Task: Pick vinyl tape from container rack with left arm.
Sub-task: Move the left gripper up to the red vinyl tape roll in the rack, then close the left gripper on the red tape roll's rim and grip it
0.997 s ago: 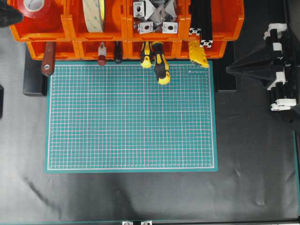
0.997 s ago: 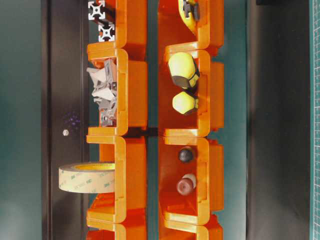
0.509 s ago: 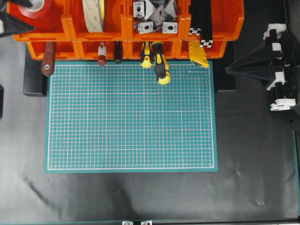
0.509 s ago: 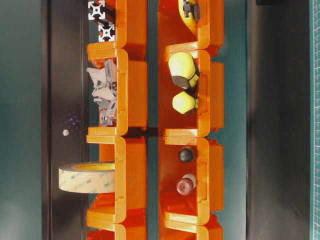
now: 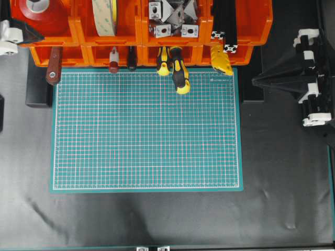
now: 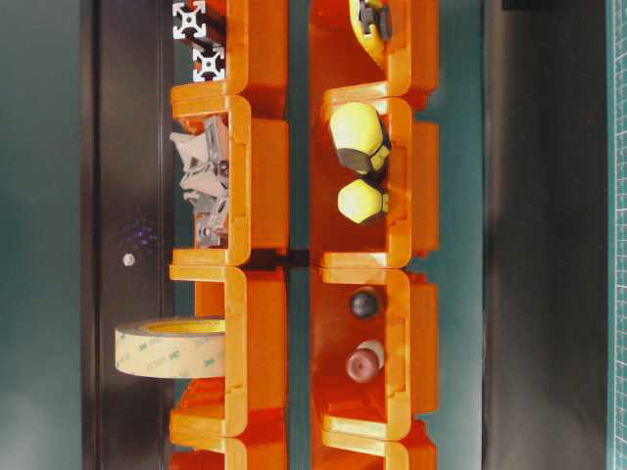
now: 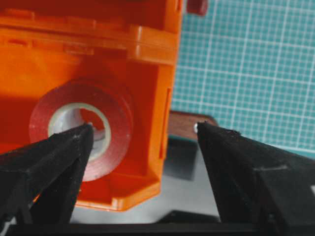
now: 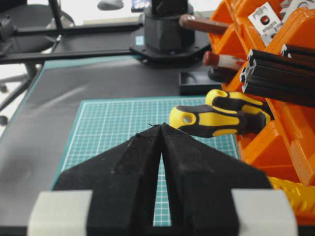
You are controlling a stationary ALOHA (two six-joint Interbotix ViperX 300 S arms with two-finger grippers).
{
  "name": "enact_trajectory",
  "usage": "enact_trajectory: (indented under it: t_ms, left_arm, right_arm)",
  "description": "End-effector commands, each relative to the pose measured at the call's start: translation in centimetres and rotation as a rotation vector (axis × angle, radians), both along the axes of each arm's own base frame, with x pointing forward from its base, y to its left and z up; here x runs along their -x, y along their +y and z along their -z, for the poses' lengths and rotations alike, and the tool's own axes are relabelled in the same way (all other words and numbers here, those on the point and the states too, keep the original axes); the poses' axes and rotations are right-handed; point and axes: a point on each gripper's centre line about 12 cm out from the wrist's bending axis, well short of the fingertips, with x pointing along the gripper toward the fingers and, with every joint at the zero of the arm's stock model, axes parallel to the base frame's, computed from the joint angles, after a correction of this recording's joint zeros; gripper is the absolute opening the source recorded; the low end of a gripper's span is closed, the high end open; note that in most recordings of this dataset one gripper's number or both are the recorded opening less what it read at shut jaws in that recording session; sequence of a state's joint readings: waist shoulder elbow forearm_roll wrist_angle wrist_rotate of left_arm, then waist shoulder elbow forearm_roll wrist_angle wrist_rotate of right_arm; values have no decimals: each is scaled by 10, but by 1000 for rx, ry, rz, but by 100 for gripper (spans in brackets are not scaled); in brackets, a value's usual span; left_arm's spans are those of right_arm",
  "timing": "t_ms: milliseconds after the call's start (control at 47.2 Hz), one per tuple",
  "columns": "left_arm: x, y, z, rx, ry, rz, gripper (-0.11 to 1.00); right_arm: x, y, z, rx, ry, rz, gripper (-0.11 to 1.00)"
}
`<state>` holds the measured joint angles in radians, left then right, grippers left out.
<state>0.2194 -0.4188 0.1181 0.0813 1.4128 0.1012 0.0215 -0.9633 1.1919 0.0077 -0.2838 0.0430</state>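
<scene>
- At the far left of the overhead view, the left arm's gripper [image 5: 9,37] is now showing beside the container rack [image 5: 78,39], its white pads at the frame's edge. A second ago only a dark sliver of it was visible higher up, so it is coming down and in toward the rack's end bin.
- Its fingers [image 7: 54,157] are standing spread wide in the left wrist view, pinching nothing. The opening is fresh: they were pressed together a second ago.
- Just right of that gripper, the vinyl tape [image 5: 41,9] is lying flat in the upper left bin of the rack, red with a pale core. In the wrist view one finger is crossing in front of the roll [image 7: 81,129] while the other is hanging outside the bin wall, over the bench.
- My judgement: the approach is under way and the grasp is not yet made. The fingers look offset to one side of the roll, so they likely need to shift until they straddle it before closing.
- Next bin along, a larger cream tape roll [image 5: 104,15] is standing on edge, unmoved.
- Further right, the green grid mat [image 5: 146,128] is lying bare below the rack.
- At the far right, the right gripper [image 8: 161,129] is resting with fingers pressed together, parked well apart from the rack's left end.
</scene>
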Motion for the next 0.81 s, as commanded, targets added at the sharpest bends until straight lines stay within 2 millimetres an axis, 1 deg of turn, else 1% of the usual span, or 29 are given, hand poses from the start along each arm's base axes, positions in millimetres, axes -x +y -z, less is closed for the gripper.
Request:
enact_trajectory:
  t_ms: [0, 85, 530, 785]
  left_arm:
    - [2, 4, 0, -3, -2, -13, 81]
    - [1, 6, 5, 1, 14, -19, 81]
    - [-4, 11, 17, 1, 59, -12, 81]
    - [-3, 13, 19, 2, 62, -17, 79]
  right_arm:
    - [-2, 1, -6, -2, -15, -4, 1]
    - [-2, 1, -7, -3, -17, -4, 1]
    - [-2, 1, -6, -2, -15, -6, 1]
    - [-2, 1, -6, -2, -15, -6, 1]
